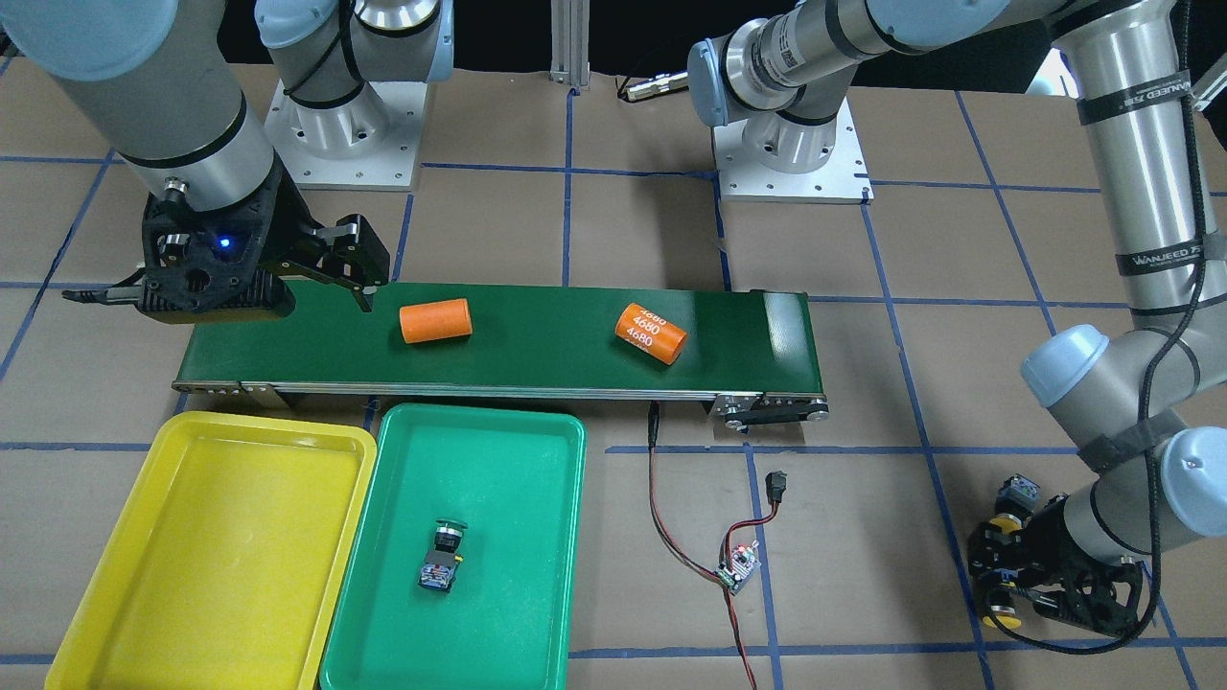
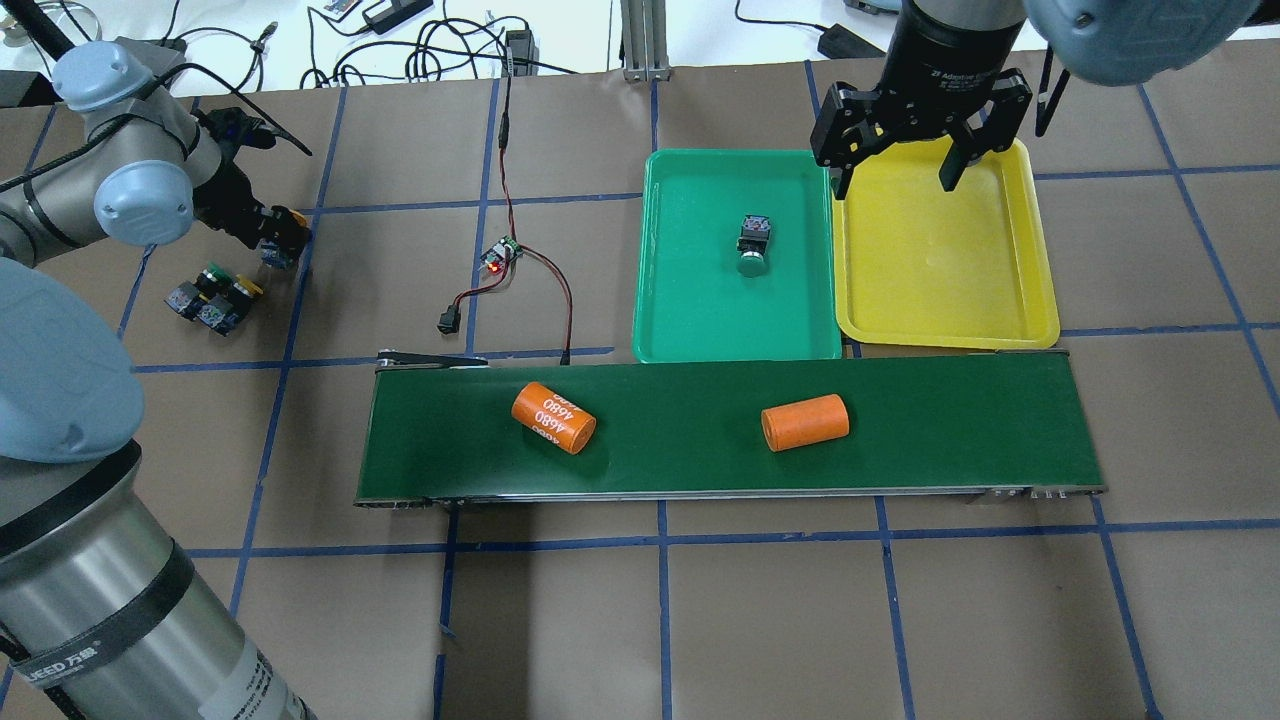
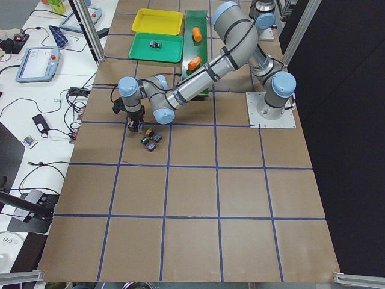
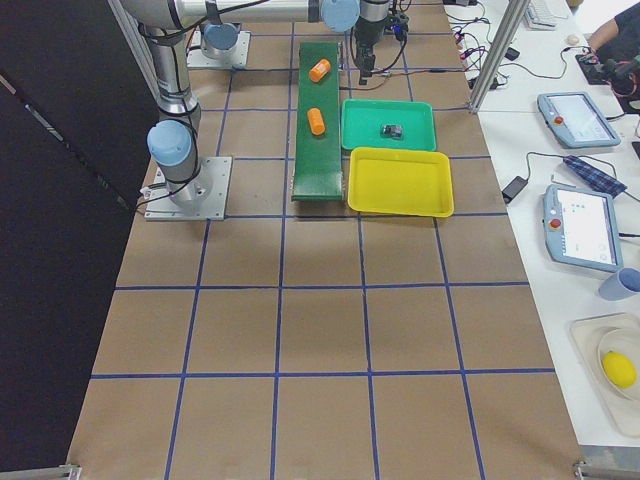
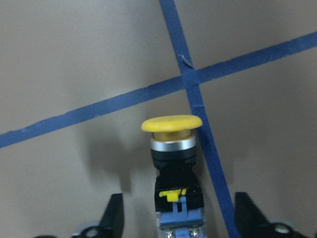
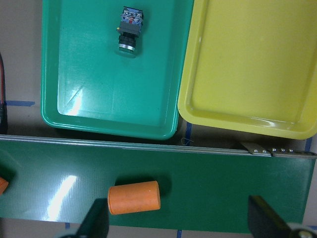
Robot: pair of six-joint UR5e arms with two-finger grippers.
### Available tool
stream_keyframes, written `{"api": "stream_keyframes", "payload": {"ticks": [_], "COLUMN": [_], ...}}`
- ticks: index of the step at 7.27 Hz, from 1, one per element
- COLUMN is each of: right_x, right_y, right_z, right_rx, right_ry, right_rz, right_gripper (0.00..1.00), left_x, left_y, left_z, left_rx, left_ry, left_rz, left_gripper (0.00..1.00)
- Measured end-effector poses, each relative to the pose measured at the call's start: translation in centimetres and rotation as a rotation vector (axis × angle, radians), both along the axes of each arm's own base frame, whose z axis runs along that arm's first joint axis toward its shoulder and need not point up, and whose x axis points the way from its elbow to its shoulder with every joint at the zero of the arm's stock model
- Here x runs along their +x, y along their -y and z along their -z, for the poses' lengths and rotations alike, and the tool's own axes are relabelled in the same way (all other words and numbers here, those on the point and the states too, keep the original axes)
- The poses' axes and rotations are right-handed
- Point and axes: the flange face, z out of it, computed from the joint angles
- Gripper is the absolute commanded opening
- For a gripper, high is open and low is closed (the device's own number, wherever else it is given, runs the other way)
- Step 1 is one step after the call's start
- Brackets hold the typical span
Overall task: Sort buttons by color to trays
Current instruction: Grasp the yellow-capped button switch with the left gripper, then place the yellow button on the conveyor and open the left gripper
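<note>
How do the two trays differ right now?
Colour: the green tray is teal-green and the yellow tray is bright yellow. Contents: the green tray holds one green-capped button lying on its side, while the yellow tray holds nothing. Both are shallow rectangles with rounded corners, set side by side along the conveyor belt.

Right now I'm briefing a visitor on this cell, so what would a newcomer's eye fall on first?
The yellow tray and teal-green tray sit side by side along the dark-green conveyor belt, the green one holding a single green button. On the belt lie an orange cylinder printed 4680 and a plain orange cylinder. Off at the robot's left, the open left claw straddles a yellow button.
</note>
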Motion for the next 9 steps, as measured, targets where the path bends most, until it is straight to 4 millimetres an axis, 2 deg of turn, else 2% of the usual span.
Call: {"api": "stream_keyframes", "payload": {"ticks": [2,3,4,5,6,8,9], "right_x": [-0.2,-0.6,-1.4,-2.2,-2.6,-2.6,-2.5], "right_y": [0.2,0.5,0.9,1.3,1.4,1.3,1.2], "right_z": [0.0,0.3,0.3,0.2,0.4,0.8,0.7], "right_rx": [-0.011,-0.010,-0.023,-0.038,-0.041,-0.045,-0.054], "right_ry": [0.000,0.001,0.005,0.008,0.011,0.017,0.020], "right_rz": [-0.011,-0.006,0.009,0.024,0.032,0.035,0.034], "right_gripper": [1.00,1.00,1.00,1.00,1.00,1.00,1.00], "left_x": [-0.9,-3.5,-8.0,-11.8,-14.4,-18.0,-19.4], "left_y": [-0.7,-2.0,-4.4,-7.9,-12.3,-21.8,-25.2], "left_z": [-1.6,-3.5,-5.7,-7.4,-8.6,-9.4,-9.5], "left_rx": [0.037,0.085,0.127,0.151,0.170,0.203,0.208], "left_ry": [-0.008,-0.020,-0.029,-0.033,-0.038,-0.071,-0.107], "left_rz": [-0.011,-0.036,-0.056,-0.059,-0.069,-0.185,-0.235], "left_gripper": [0.00,0.00,0.00,0.00,0.00,0.00,0.00]}}
